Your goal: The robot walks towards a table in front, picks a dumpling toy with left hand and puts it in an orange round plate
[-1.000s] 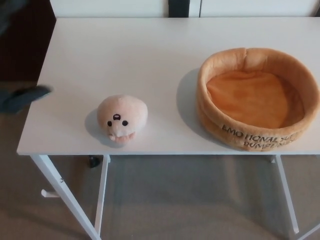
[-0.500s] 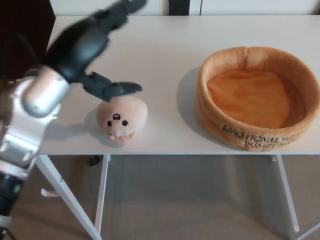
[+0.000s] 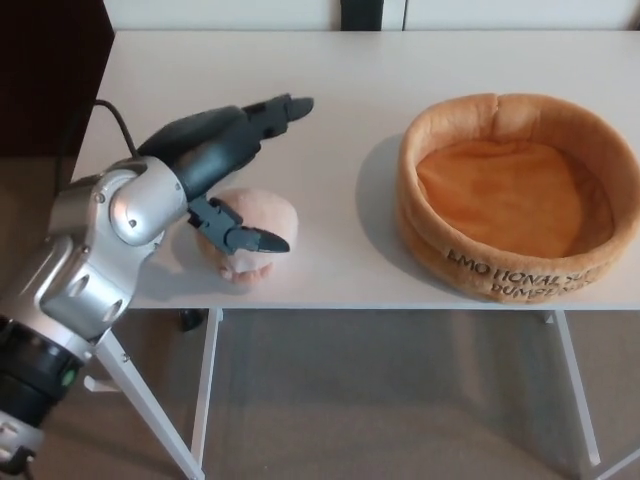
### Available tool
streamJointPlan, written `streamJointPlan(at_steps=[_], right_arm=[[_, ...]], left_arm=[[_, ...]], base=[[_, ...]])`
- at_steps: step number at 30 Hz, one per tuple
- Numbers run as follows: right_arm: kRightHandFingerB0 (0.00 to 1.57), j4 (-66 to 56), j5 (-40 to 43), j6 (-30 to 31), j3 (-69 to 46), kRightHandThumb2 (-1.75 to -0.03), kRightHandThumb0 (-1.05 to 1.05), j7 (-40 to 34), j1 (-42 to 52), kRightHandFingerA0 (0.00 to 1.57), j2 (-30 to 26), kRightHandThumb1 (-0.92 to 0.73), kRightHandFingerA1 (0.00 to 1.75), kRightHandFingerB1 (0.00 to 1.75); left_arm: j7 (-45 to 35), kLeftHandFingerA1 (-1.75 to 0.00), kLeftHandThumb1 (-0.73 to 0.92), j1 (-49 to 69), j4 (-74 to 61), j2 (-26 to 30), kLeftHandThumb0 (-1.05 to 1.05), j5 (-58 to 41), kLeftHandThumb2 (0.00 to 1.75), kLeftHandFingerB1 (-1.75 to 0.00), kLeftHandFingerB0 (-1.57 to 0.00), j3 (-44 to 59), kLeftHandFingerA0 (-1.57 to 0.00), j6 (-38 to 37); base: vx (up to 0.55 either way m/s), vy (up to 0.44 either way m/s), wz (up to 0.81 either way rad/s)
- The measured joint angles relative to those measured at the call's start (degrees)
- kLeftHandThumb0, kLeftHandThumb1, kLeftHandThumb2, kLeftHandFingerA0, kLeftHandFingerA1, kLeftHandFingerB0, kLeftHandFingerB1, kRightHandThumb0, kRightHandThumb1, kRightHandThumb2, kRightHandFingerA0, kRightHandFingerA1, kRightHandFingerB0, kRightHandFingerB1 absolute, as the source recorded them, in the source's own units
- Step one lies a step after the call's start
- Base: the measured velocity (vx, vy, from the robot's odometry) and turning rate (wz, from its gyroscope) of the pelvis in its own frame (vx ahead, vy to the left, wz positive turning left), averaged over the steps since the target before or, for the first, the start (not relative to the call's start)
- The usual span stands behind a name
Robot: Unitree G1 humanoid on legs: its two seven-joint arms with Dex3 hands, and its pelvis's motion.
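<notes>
A peach plush dumpling toy [image 3: 268,215] sits near the front edge of the white table [image 3: 330,90], left of centre. My left hand [image 3: 225,160] hovers right over it, open, with the upper fingers [image 3: 285,106] stretched past the toy's far side and the thumb [image 3: 245,235] crossing its face. The hand covers much of the toy. The orange round plush plate [image 3: 510,190] with dark lettering on its wall stands on the table's right side, with nothing in it. My right hand does not show.
The table's white legs [image 3: 205,385] stand over a grey-brown floor. A dark panel [image 3: 50,70] rises at the far left beside the table. A black cable [image 3: 115,115] runs along my left forearm.
My left arm has come down and forward over the dumpling toy; the thumb now lies across its face, the fingers lower than before. Toy and plate have not moved.
</notes>
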Motion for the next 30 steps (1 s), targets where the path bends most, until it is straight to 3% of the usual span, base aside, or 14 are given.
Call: streamJointPlan(at_steps=[3, 4, 6, 7, 12, 14, 15, 17, 20, 21, 22, 26, 27, 30], right_arm=[[0.25, 0.0, 0.0, 0.0, 0.0, -0.81, -0.46, 0.1, 0.0, 0.55, 0.0, -0.6, 0.54, 0.42], [0.31, 0.1, 0.0, 0.0, 0.0, -0.62, -0.37, 0.1, 0.0, 0.59, 0.0, -0.73, 0.41, 0.31], [0.28, 0.1, 0.0, 0.1, -0.1, -0.62, -0.38, 0.2, 0.0, 0.58, 0.0, -0.74, 0.42, 0.29], [0.23, 0.1, 0.0, 0.1, -0.1, -0.82, -0.47, 0.3, 0.0, 0.53, 0.0, -0.61, 0.54, 0.41], [0.28, -0.2, 0.0, 0.1, -0.1, -0.63, -0.38, 0.9, 0.3, 0.6, 0.0, -0.74, 0.43, 0.3], [0.22, -0.3, 0.0, 0.2, 0.0, -0.83, -0.47, 1.2, 0.4, 0.54, -0.1, -0.61, 0.55, 0.41], [0.27, -0.3, 0.0, 0.2, 0.0, -0.63, -0.39, 1.2, 0.4, 0.61, -0.1, -0.74, 0.45, 0.3], [0.2, -0.5, 0.0, 0.2, 0.1, -0.81, -0.47, 1.3, 0.6, 0.54, -0.1, -0.6, 0.55, 0.4], [0.26, -0.6, 0.0, 0.3, 0.3, -0.62, -0.39, 1.4, 1.0, 0.58, -0.1, -0.75, 0.42, 0.29], [0.21, -0.6, 0.0, 0.4, 0.4, -0.82, -0.48, 1.5, 1.0, 0.53, -0.1, -0.6, 0.54, 0.4], [0.27, -0.6, -0.1, 0.4, 0.4, -0.63, -0.39, 1.5, 1.0, 0.59, -0.1, -0.73, 0.43, 0.3], [0.28, -0.3, 0.0, 0.7, 0.3, -0.63, -0.38, 1.8, 0.7, 0.59, -0.1, -0.73, 0.45, 0.3], [0.21, -0.2, 0.0, 0.7, 0.3, -0.8, -0.47, 1.8, 0.7, 0.52, -0.1, -0.6, 0.53, 0.4], [0.26, -0.1, 0.0, 0.7, 0.2, -0.63, -0.38, 1.9, 0.4, 0.58, -0.1, -0.74, 0.41, 0.3]], left_arm=[[-2.0, 0.0, 0.46, -1.2, -0.1, 1.1, -0.67, 1.4, 0.81, 0.0, 0.0, -1.4, 0.0, 2.8], [-2.6, 0.0, 0.45, -1.6, -0.2, 1.5, -0.68, 1.7, 0.8, 0.0, 0.0, -1.6, 0.0, 3.5], [-3.8, 0.0, 0.45, -2.5, -0.5, 2.3, -0.67, 2.4, 0.8, 0.0, 0.0, -2.1, 0.0, 5.0], [-5.0, -0.01, 0.44, -3.2, -0.9, 3.1, -0.67, 3.1, 0.79, 0.0, 0.0, -2.5, 0.0, 6.3], [-8.1, -0.04, 0.42, -3.7, -3.3, 5.9, -0.67, 5.9, 0.79, 0.0, 0.0, -3.4, 0.0, 10.9], [-8.1, -0.01, 0.43, -2.9, -3.5, 6.2, -0.68, 7.0, 0.79, 0.0, 0.0, -3.4, 0.0, 12.0], [-8.0, 0.0, 0.42, -2.4, -3.6, 6.2, -0.69, 7.4, 0.79, -0.02, 0.0, -3.4, 0.0, 12.4], [-7.3, 0.0, 0.41, -0.6, -4.0, 6.0, -0.66, 8.3, 0.78, -0.04, 0.0, -3.4, 0.0, 13.0], [-6.2, 0.0, 0.42, 2.6, -3.8, 4.3, -0.68, 8.7, 0.8, -0.02, 0.0, -2.5, 0.0, 13.7], [-5.7, 0.0, 0.41, 3.3, -3.2, 3.7, -0.68, 8.7, 0.8, -0.02, 0.0, -2.3, 0.0, 13.7], [-5.4, -0.01, 0.41, 3.7, -2.8, 3.3, -0.68, 8.7, 0.8, -0.03, 0.0, -2.1, 0.0, 13.7], [-4.2, -0.05, 0.37, 4.9, -0.3, 1.5, -0.63, 8.8, 0.79, -0.08, 0.0, -1.5, 0.0, 13.7], [-4.0, -0.04, 0.38, 5.0, 0.1, 1.2, -0.66, 8.8, 0.81, -0.07, 0.0, -1.5, 0.0, 13.7], [-3.1, -0.03, 0.38, 5.0, 2.1, 0.1, -0.66, 8.9, 0.81, -0.07, 0.0, -1.5, 0.0, 13.3]], base=[[0.0, 0.0, 0.0], [0.0, 0.0, 0.0], [0.0, 0.0, 0.0], [0.0, 0.0, 0.0], [0.0, 0.0, 0.0], [0.0, 0.0, 0.0], [0.0, 0.0, 0.0], [0.0, 0.0, 0.0], [0.0, 0.0, 0.0], [0.0, 0.0, 0.0], [0.0, 0.0, 0.0], [0.0, 0.0, 0.0], [0.0, 0.0, 0.0], [0.0, 0.0, 0.0]])
